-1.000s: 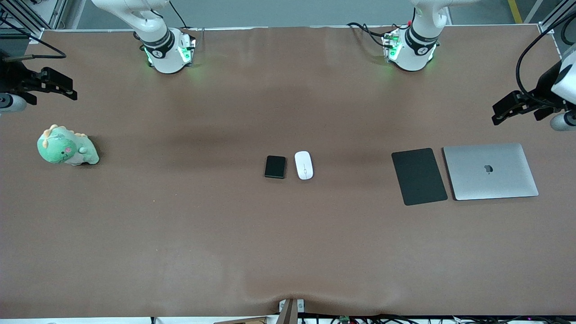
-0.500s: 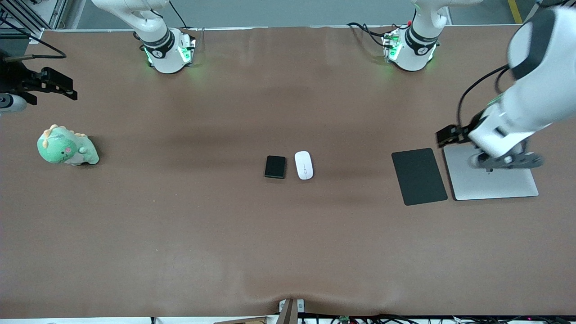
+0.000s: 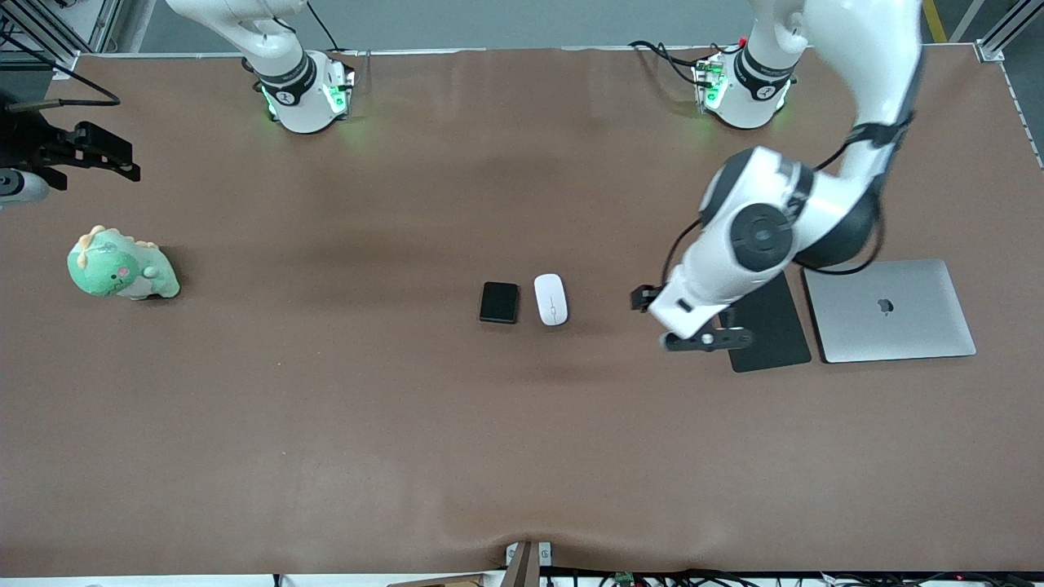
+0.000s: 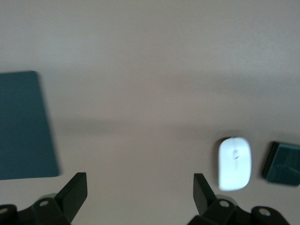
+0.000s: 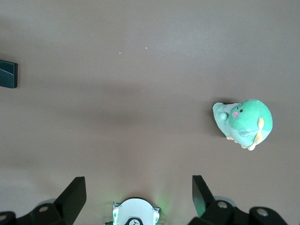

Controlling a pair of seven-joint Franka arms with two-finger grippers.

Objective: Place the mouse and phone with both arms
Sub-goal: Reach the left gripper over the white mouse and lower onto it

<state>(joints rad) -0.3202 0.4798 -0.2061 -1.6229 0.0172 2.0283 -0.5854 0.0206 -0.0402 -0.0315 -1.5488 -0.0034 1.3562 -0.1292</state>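
The white mouse [image 3: 551, 299] lies mid-table, with the black phone [image 3: 499, 302] right beside it toward the right arm's end. My left gripper [image 3: 648, 300] hangs open and empty over bare table between the mouse and the mouse pad. In the left wrist view [image 4: 139, 192] its fingers are wide apart, with the mouse [image 4: 234, 163] and the phone [image 4: 281, 164] off to one side. My right gripper [image 3: 106, 155] waits in the air at the right arm's end of the table. The right wrist view [image 5: 139, 194] shows it open and empty, with the phone's edge [image 5: 8, 74] in sight.
A flat black mouse pad [image 3: 767, 326] and a closed silver laptop [image 3: 889, 310] lie side by side toward the left arm's end, the pad partly under the left arm. A green dinosaur plush [image 3: 121, 267] sits near the right arm's end, also in the right wrist view [image 5: 243, 123].
My left arm has swung in from the table's end, passed over the laptop and now hangs between the mouse pad and the mouse. The right arm has not moved.
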